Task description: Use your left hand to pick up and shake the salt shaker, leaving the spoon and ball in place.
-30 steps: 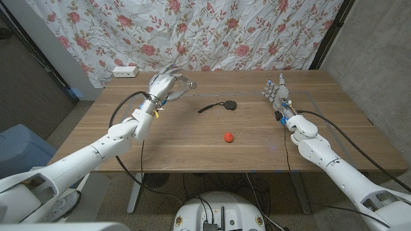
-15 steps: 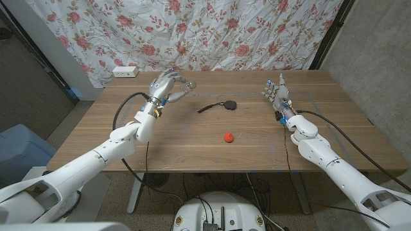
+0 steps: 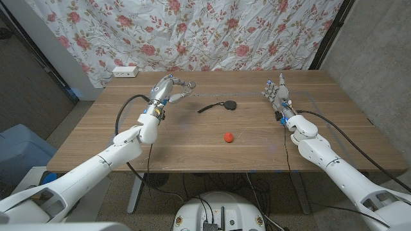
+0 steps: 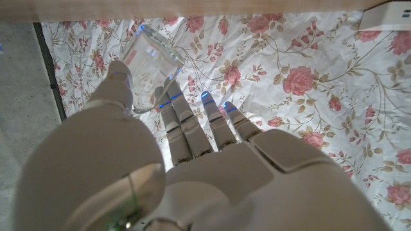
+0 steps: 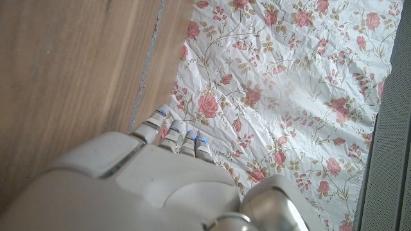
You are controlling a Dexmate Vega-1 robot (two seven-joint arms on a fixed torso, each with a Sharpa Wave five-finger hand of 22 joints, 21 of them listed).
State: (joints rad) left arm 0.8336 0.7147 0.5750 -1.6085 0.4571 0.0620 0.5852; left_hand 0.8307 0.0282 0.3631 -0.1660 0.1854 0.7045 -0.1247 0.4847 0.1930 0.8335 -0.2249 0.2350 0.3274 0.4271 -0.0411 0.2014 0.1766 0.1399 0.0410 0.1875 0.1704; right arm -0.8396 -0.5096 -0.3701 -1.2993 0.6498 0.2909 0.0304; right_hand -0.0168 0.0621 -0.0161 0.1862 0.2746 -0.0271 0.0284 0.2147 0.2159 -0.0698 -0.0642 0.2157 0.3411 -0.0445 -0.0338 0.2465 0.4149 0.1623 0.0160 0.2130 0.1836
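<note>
The salt shaker [image 3: 191,84], a small clear glass one, is at the table's far left-middle. My left hand [image 3: 168,88] reaches it from the left, and thumb and fingers close on its sides. In the left wrist view the salt shaker [image 4: 151,61] sits between the thumb and fingers of my left hand [image 4: 186,167]. I cannot tell whether it is off the table. A black spoon [image 3: 218,106] lies mid-table and a red ball [image 3: 228,136] lies nearer me. My right hand [image 3: 277,93] stands at the right with fingers extended, holding nothing; my right hand [image 5: 160,179] shows beside the wood.
A white power strip [image 3: 125,71] lies at the table's far left corner. A flowered curtain [image 3: 212,32] hangs behind the wooden table [image 3: 321,128]. Black cables run along both forearms.
My left hand has turned at the salt shaker, while the forearm swung toward the middle. The shaker, spoon, ball and right hand stay where they were.
</note>
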